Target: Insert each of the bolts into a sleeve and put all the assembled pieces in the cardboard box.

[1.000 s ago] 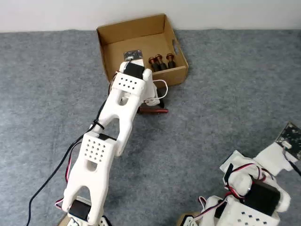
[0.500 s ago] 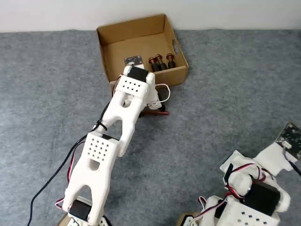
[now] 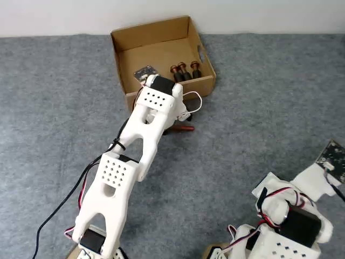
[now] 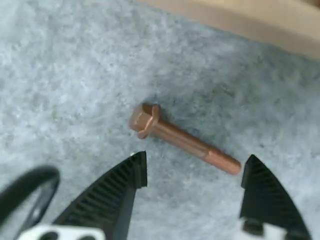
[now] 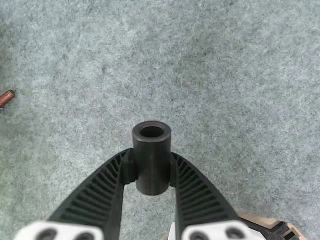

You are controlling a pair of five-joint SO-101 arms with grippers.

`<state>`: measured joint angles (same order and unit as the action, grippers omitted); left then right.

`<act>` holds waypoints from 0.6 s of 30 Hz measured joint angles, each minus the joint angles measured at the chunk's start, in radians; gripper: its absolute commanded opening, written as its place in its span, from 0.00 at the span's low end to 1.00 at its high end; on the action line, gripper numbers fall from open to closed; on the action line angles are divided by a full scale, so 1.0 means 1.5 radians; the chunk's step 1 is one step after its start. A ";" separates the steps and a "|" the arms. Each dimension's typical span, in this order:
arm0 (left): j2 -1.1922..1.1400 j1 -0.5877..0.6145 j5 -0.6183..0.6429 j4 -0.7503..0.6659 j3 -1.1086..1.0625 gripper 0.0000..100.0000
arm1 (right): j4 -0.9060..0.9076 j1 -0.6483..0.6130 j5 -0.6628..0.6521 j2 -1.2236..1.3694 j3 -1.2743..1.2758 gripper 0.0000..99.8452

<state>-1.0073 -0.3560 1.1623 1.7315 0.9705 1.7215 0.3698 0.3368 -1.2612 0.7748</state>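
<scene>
Three assembled pieces (image 3: 184,70) are sitting in a row inside the cardboard box (image 3: 152,29), close against its near wall and toward its right-hand corner, copper-red heads showing.

One loose bolt (image 4: 182,139) is lying flat on the grey carpeted table (image 3: 259,108), just outside that same near wall. Its hex head is pointing away from the box corner and its shank is running slantwise across the carpet.

Left arm (image 3: 145,129): it is stretching from the near edge of the table up to the front of the box. The left gripper (image 4: 195,162) is hanging over the bolt with its jaws spread wide. One black ribbed finger is sitting near the head end and the other near the shank tip. Neither finger is touching the bolt, and carpet is showing between them.

Right arm (image 3: 291,216): it is sitting folded at the near right corner of the table, well apart from the box and the bolt. The right gripper (image 5: 151,165) is clamping a black sleeve (image 5: 151,150) between its fingertips, over bare carpet. The sleeve's open bore is facing the wrist camera.

A copper-coloured tip (image 5: 6,97) is showing at the edge of the right wrist view. I cannot tell whether it belongs to the same bolt.
</scene>
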 measured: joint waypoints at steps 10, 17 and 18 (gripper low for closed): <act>-0.073 0.041 0.023 0.000 0.016 0.29 | 0.000 0.000 0.000 0.000 0.000 0.01; -0.075 0.043 0.024 0.000 0.031 0.11 | 0.000 0.000 0.000 0.000 0.000 0.01; -0.075 0.043 0.024 0.000 0.031 0.10 | 0.000 0.000 0.000 0.000 0.000 0.01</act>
<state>-1.1193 -0.2915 1.1976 1.7315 1.0165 1.7215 0.3698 0.3368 -1.2612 0.7748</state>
